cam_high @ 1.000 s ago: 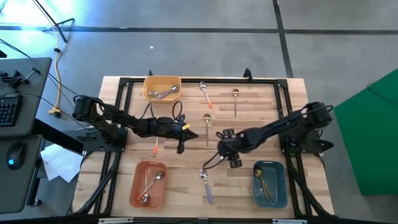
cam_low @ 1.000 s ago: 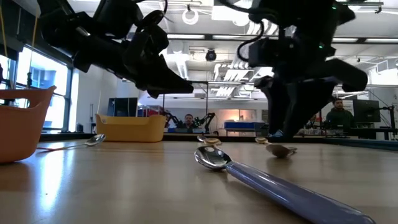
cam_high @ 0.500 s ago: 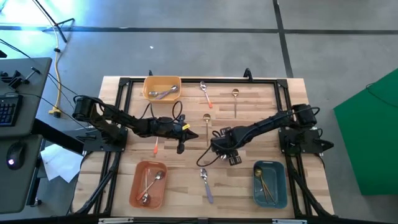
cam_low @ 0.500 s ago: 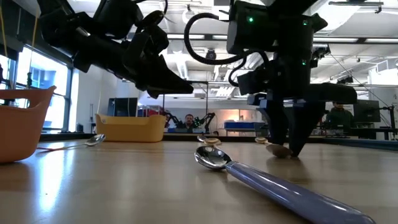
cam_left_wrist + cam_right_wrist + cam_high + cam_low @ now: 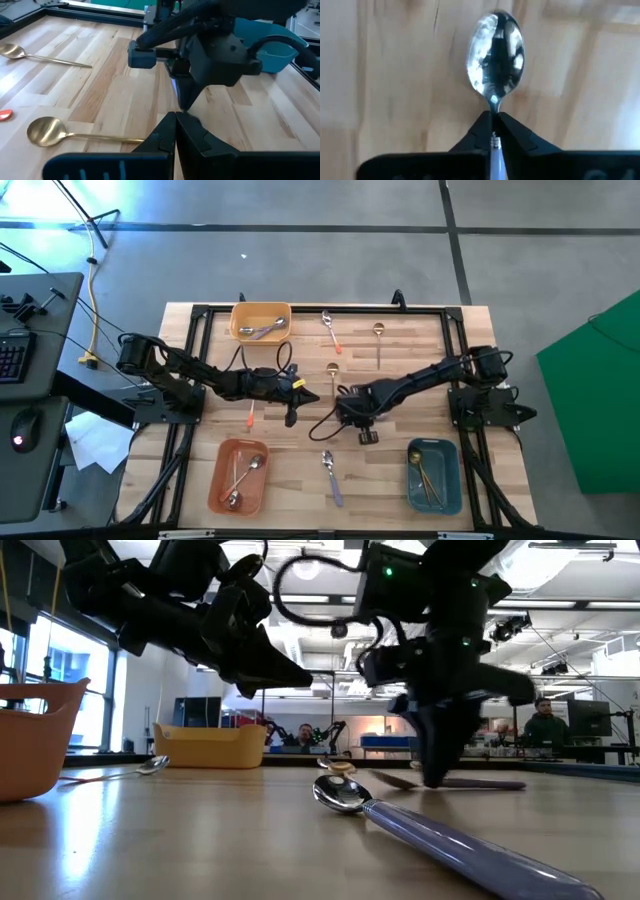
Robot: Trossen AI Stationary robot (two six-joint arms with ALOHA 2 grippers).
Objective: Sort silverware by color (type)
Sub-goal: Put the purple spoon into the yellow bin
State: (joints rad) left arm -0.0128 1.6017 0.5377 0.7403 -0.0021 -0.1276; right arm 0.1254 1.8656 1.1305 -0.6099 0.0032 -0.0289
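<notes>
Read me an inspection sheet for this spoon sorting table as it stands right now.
Surface: wooden table, bare between items.
Job's things: held lavender spoon; loose lavender spoon, gold spoon, second gold spoon, orange-handled spoon.
Sorting bins: yellow bin, orange bin, blue bin, each holding spoons.
Grippers: right gripper shut on the held lavender spoon; left gripper shut, empty, mid-table.
Cables: black loops on the arms; yellow cable on the floor.
Surroundings: keyboard desk, green screen.

one spoon (image 5: 331, 477) on the table (image 5: 400, 485) between two front bins (image 5: 239, 477), a third bin (image 5: 261, 321) at back left
</notes>
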